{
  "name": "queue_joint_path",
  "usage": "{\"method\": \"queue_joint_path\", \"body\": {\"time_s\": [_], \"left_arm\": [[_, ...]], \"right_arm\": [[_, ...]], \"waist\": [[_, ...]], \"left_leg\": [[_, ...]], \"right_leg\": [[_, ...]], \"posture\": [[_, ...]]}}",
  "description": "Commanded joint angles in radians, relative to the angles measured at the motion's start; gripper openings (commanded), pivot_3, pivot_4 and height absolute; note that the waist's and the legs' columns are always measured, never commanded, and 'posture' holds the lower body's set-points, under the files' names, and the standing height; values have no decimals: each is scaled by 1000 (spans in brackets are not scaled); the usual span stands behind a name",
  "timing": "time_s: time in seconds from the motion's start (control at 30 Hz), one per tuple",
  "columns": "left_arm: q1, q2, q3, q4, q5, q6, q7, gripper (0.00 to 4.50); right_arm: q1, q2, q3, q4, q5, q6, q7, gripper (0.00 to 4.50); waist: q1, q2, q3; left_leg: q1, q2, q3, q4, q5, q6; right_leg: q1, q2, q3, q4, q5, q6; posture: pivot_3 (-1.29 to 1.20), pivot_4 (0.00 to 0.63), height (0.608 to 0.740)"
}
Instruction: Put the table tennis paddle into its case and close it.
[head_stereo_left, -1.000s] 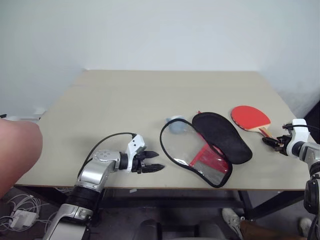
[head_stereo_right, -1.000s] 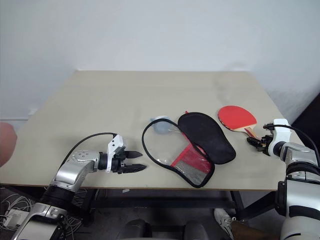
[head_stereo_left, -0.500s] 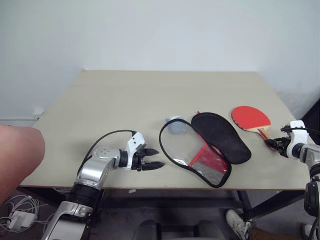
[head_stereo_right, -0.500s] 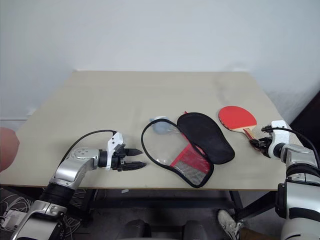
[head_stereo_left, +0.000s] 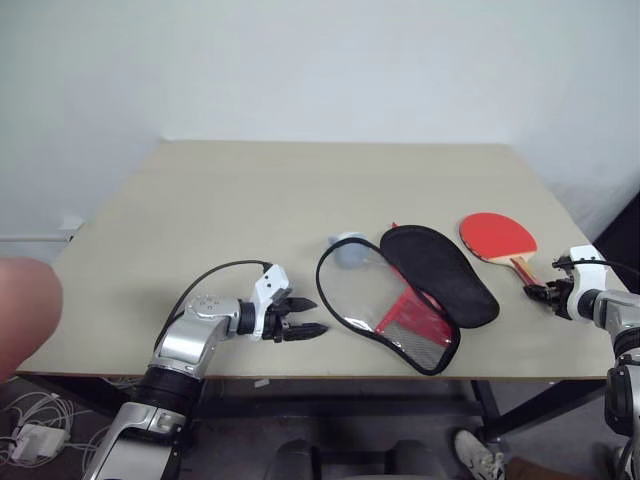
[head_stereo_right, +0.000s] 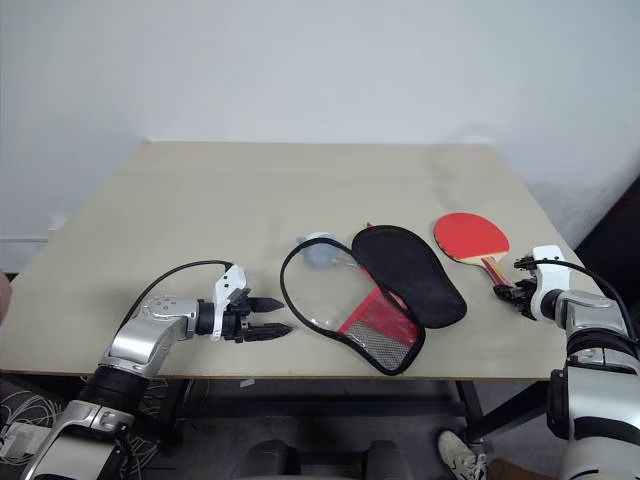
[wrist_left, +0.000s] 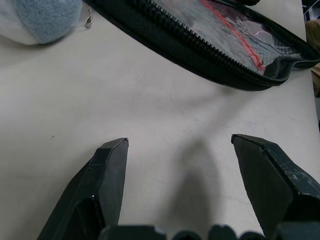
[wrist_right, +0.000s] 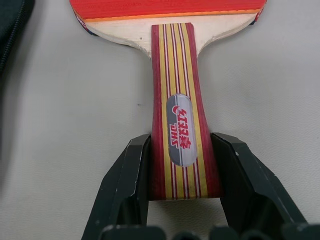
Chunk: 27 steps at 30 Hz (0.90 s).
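The table tennis paddle (head_stereo_left: 498, 237) lies flat on the table at the right, red face up, with its striped handle (wrist_right: 180, 115) pointing toward the table's right edge. My right gripper (wrist_right: 181, 142) is shut on that handle, one black finger pressed against each side. The case (head_stereo_left: 405, 300) lies unzipped mid-table. Its clear side is down and its black flap (head_stereo_left: 440, 272) is folded back toward the paddle. My left gripper (head_stereo_left: 320, 316) rests open just left of the case's zip edge (wrist_left: 200, 45), with nothing between its fingers.
A small pale blue-grey lump (head_stereo_left: 350, 248) sits against the case's far left rim. Part of a person (head_stereo_left: 20, 310) shows at the left edge, beside the table's front corner. The tan table (head_stereo_left: 250, 200) is bare at the back and left. Its right edge runs close to my right gripper.
My right gripper's fingers have closed onto the paddle handle. The left arm has stayed still. The person's limb at the left has drawn back.
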Motion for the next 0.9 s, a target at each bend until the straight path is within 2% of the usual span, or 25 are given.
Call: {"method": "queue_joint_path", "body": {"time_s": [0.03,0.23,0.43,0.6,0.9], "left_arm": [[-21,0,11,-18,-6,-8,4,3515],[-32,-14,-2,-3,-2,-12,-1,3515],[-51,-31,-18,25,7,-19,-11,3515],[-67,-39,-29,41,9,-24,-19,3515],[-88,-56,-42,65,18,-31,-28,3515]], "right_arm": [[10,9,-3,-30,15,25,45,1566],[60,-24,-96,-282,119,114,60,1566],[249,3,-158,-734,221,293,17,1566],[363,41,-162,-1008,284,423,-27,1566],[497,134,-160,-1286,365,517,-101,1566]], "waist": [[-2,0,0],[-5,3,2],[-4,4,2],[2,4,2],[21,3,2]], "left_leg": [[0,0,0,0,0,0],[0,0,2,0,0,0],[-1,0,4,0,0,0],[-1,0,5,0,0,0],[-2,-1,6,0,0,0]], "right_leg": [[0,0,0,0,0,0],[-1,0,2,0,0,0],[-3,0,4,1,0,0],[-3,0,5,1,0,0],[-4,0,7,1,0,1]], "posture": [[0,0,740],[0,0,740],[0,0,740],[0,0,740],[0,0,740]]}}
